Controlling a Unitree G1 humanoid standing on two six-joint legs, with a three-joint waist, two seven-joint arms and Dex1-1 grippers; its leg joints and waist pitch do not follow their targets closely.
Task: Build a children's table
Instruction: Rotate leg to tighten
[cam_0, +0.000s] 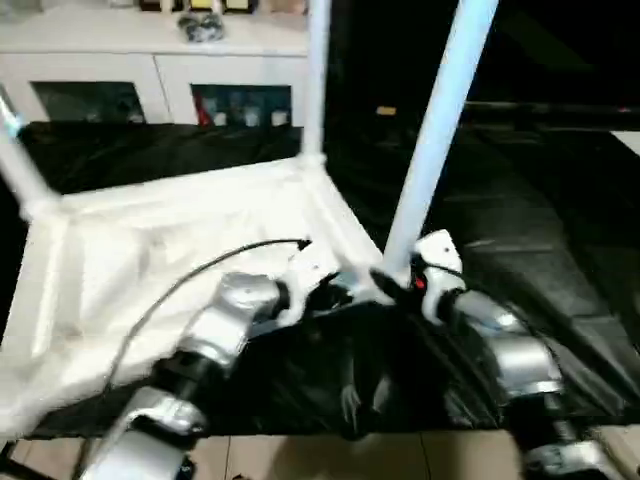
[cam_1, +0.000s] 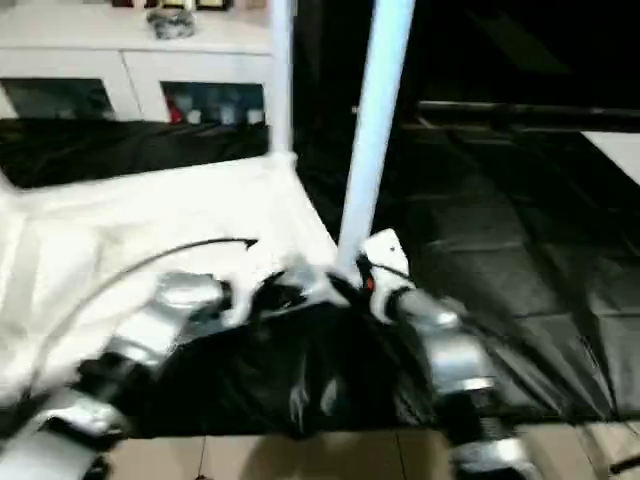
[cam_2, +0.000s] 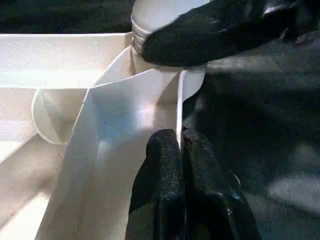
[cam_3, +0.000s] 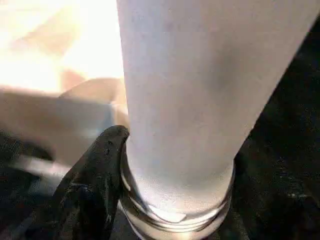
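Observation:
The children's table lies upside down on black cloth, its white top (cam_0: 150, 260) showing the ribbed underside. Three white legs stand up from its corners: one at the near right (cam_0: 440, 130), one at the far right (cam_0: 318, 70), one at the left (cam_0: 20, 165). My left gripper (cam_2: 180, 150) is shut on the thin rim of the top just beside the near-right corner. My right gripper (cam_0: 395, 282) is closed around the base of the near-right leg (cam_3: 190, 100). One black finger (cam_3: 100, 165) presses against the leg just above its threaded rings.
A white cabinet (cam_0: 150, 60) with glass doors stands behind the table. Black cloth (cam_0: 540, 230) covers the floor to the right and in front. Pale floor (cam_0: 330, 455) shows at the near edge. A black cable (cam_0: 200, 265) arcs over my left forearm.

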